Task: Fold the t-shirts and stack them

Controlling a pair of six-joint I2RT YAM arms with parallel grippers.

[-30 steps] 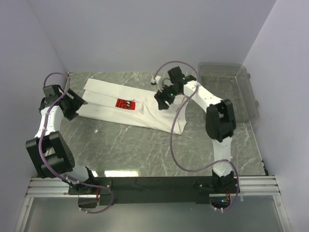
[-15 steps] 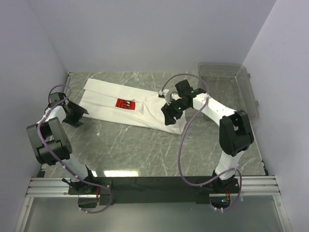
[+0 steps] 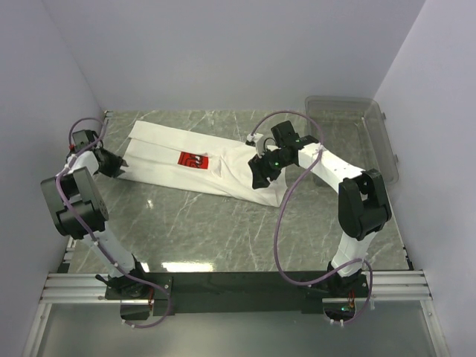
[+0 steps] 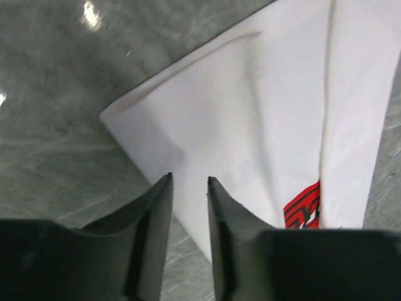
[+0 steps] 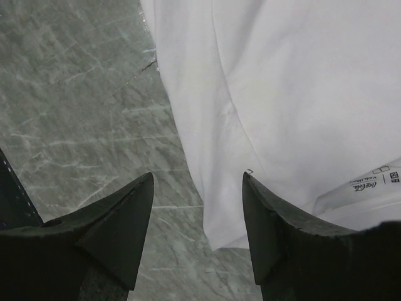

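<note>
Top view:
- Grey-green marble-patterned table (image 3: 223,230) fills the middle of the frame.
- White short-sleeved cotton t-shirt (image 3: 167,149) lies flat on the table in the upper centre. It is folded lengthwise into a long narrow band that slants from upper left down to right of centre. Its sides are turned in, and one fold line runs along its length.
- Clear grey plastic bin (image 3: 375,149) sits at the upper right, apart from the shirt.
- Red square chest print (image 3: 193,160) with white script faces up, about mid-band.

Right gripper (image 3: 259,177): sits at the band's lower-right end. In the wrist view its jaws stand wide (image 5: 197,179), straddling the shirt's long edge, with cloth on one side and bare marble on the other. Nothing is held. A small printed neck label (image 5: 371,184) shows at the right edge.

Left gripper (image 3: 119,165): sits at the band's left end. In the wrist view its jaws are narrow (image 4: 188,182), with a slim gap over the shirt's near edge beside the pointed corner. No cloth is visibly pinched. Part of the print (image 4: 304,204) shows at lower right.
</note>
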